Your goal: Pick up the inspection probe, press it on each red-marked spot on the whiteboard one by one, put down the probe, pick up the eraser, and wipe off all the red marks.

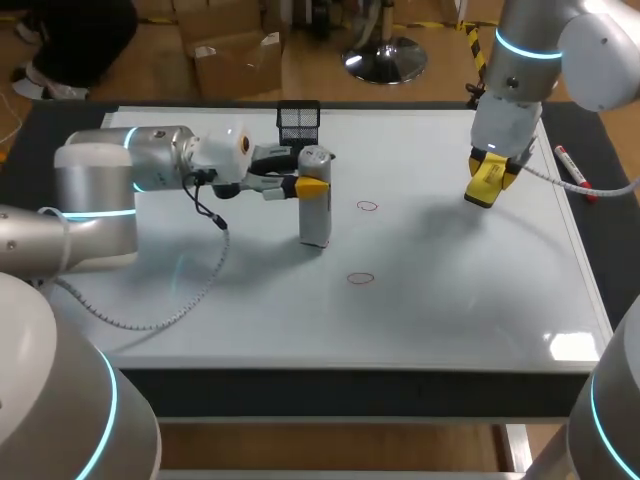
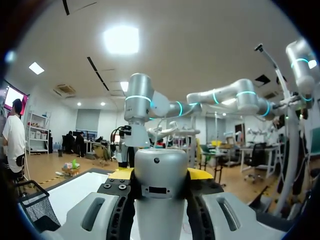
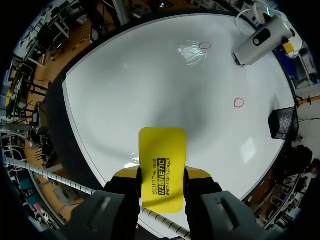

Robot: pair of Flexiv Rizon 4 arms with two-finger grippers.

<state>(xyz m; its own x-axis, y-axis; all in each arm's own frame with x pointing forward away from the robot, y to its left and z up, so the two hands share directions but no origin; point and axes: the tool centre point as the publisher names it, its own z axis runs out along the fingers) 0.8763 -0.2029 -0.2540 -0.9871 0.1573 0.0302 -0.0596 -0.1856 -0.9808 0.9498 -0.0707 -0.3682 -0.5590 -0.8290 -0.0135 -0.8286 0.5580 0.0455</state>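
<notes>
Above the glossy white whiteboard (image 1: 480, 300), wiping judged the step at hand. Flat yellow rectangular eraser (image 1: 484, 188) pinched by one end between the closed-in yellow-tipped fingers of the right gripper (image 3: 161, 175), hanging clear of the surface. Best done by lowering it flat-faced, pressing evenly and sweeping fully across the small far red ring (image 1: 367, 206), then the near red ring (image 1: 360, 278), steering wide of the probe. Both rings unwiped, well apart from the eraser, toward the board's middle. Just beside the far ring, upright with its base on the board: grey-and-white cylindrical inspection probe (image 1: 315, 215), clamped from two sides near its top by the left gripper (image 2: 161, 175). Worth letting go and clearing that arm before any sweep. Behind the probe, black wire-mesh basket (image 1: 298, 120).
</notes>
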